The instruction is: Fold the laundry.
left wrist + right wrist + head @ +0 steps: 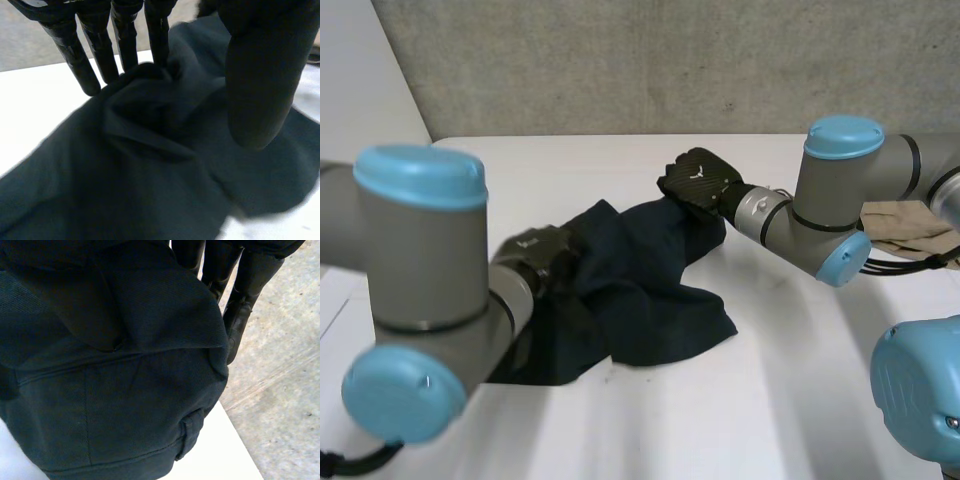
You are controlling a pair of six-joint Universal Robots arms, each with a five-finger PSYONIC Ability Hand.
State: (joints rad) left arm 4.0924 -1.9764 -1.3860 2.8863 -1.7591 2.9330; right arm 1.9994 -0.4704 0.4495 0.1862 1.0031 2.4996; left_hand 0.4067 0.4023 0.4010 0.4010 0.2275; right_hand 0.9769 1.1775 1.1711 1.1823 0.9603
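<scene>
Crumpled on the white table (pixel 770 400), a dark navy garment (pixel 650 290), a little left of the middle in the head view. Near edge flat on the tabletop, far right corner rising off it toward the right hand (pixel 698 178). Heavy twill, with stitched seams and a belt loop (pixel 187 432) in the right wrist view. Kind of garment not clear.

On the garment's left part, the left hand (pixel 535 255), partly sunk among the folds. In the left wrist view, fingers (pixel 75 55) straight and spread, tips against a raised ridge of the garment (pixel 150 175). Thumb (pixel 260 75) opposite them across that ridge, not closed on it as far as can be seen. Released, then, merely touching the fabric.

At the lifted far corner, the right hand, above the tabletop. In the right wrist view, garment (pixel 125 390) bunched across the palm and hanging down from it, fingers (pixel 240 305) just behind the top fold. Grasping the garment there, thumb over the front of the fabric.

Left arm (pixel 420 290) large in the foreground at the table's near left. Right arm (pixel 820 210) reaching in from the right. Behind the right arm, well apart from the garment, a beige cloth (pixel 910 228) lying flat on the table. Beyond the far edge, a grey concrete wall (pixel 620 70)
</scene>
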